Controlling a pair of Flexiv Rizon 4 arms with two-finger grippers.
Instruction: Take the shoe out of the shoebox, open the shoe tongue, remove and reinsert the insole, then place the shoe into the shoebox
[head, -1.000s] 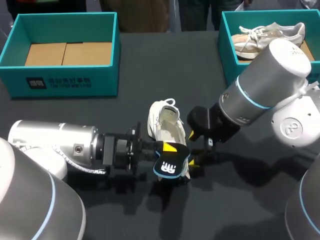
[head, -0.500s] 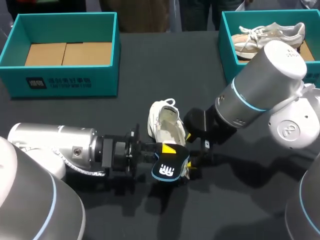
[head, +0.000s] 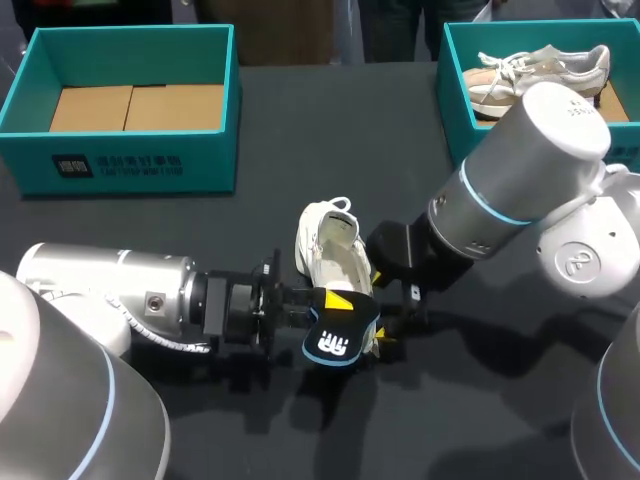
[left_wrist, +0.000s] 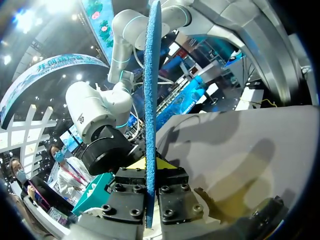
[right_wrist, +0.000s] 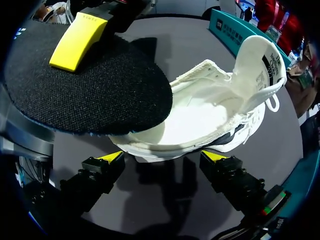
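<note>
A white shoe (head: 330, 245) lies on the dark table with its tongue (right_wrist: 260, 60) pulled up. My left gripper (head: 335, 298) is shut on a black insole with a blue underside (head: 340, 330), holding it over the shoe's near end. In the left wrist view the insole (left_wrist: 151, 100) stands edge-on between the left gripper's (left_wrist: 150, 165) yellow tips. My right gripper (right_wrist: 162, 157) is open, its fingers (right_wrist: 110, 159) low to the right of the shoe's (right_wrist: 210, 115) near end, apart from it. The insole (right_wrist: 85, 85) overhangs that end.
An empty teal shoebox (head: 130, 165) stands at the back left. Another teal box (head: 452, 90) at the back right holds a beige shoe (head: 540, 70). My right arm's elbow (head: 540, 160) hangs in front of that box.
My right arm has edged slightly left toward the shoe. The insole in the left gripper has barely moved. Both grippers keep their state.
</note>
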